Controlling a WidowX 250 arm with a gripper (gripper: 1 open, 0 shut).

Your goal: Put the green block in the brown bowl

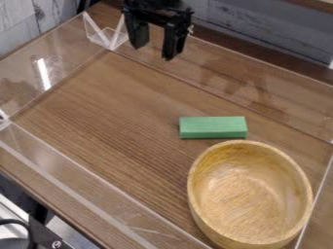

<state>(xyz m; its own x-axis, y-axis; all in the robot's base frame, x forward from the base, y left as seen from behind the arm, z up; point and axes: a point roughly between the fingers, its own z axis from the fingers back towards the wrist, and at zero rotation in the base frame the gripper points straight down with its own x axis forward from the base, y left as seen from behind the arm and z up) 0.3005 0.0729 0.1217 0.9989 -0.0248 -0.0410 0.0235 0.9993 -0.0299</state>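
The green block (212, 126) lies flat on the wooden table, just above the rim of the brown bowl (248, 195), which sits empty at the lower right. My gripper (154, 42) hangs at the top of the view, pointing down, well up and to the left of the block. Its two dark fingers (169, 46) stand apart with nothing between them.
Clear acrylic walls (53, 68) fence the wooden table (117, 126) on the left, front and back. A clear angled bracket (101, 34) stands just left of the gripper. A grey plank wall runs behind.
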